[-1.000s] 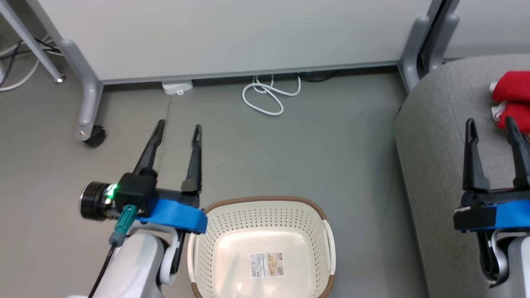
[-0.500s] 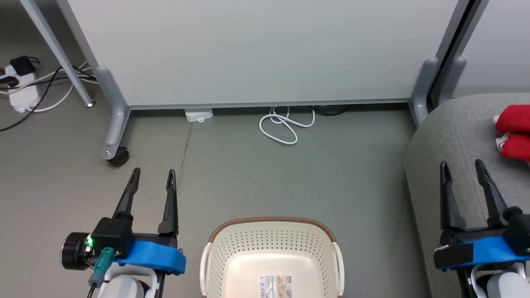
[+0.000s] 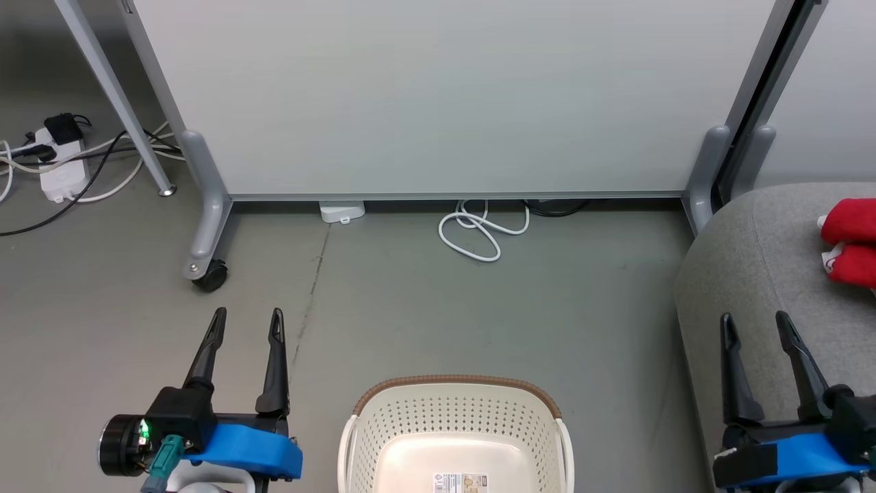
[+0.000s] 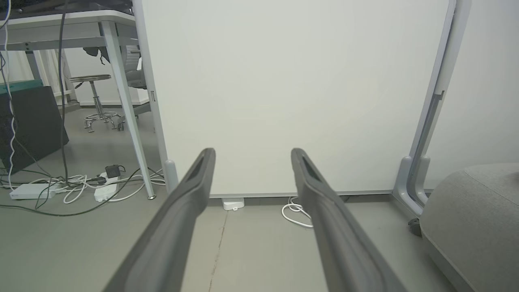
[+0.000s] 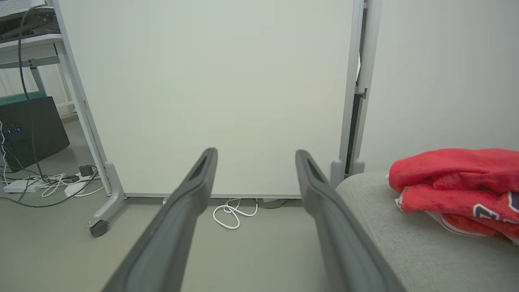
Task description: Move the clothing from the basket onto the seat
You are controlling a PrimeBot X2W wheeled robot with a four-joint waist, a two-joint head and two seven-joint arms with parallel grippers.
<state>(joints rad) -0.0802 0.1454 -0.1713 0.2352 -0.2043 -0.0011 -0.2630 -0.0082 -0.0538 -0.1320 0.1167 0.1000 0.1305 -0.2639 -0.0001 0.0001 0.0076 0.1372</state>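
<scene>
The red jersey point(image 3: 851, 251) lies bunched on the grey seat point(image 3: 759, 274) at the right edge of the head view; the right wrist view shows the jersey point(image 5: 458, 182) folded over on the seat point(image 5: 409, 239), with a bit of lettering. The cream basket point(image 3: 455, 428) with its brown rim stands on the floor at bottom centre, holding nothing but its label sticker point(image 3: 462, 482). My left gripper point(image 3: 248, 323) is open over the floor left of the basket. My right gripper point(image 3: 753, 325) is open above the seat's near edge, apart from the jersey.
A white partition panel point(image 3: 438, 96) on grey castor legs point(image 3: 205, 226) stands ahead. A coiled white cable point(image 3: 482, 236) lies at its foot. A power strip with cables point(image 3: 58, 171) sits at far left beside a table leg point(image 3: 116, 103).
The head camera has tilted up and back: basket, seat and jersey sit lower in the picture. Both grippers stay open and show lower in the view, the right one farther from the jersey.
</scene>
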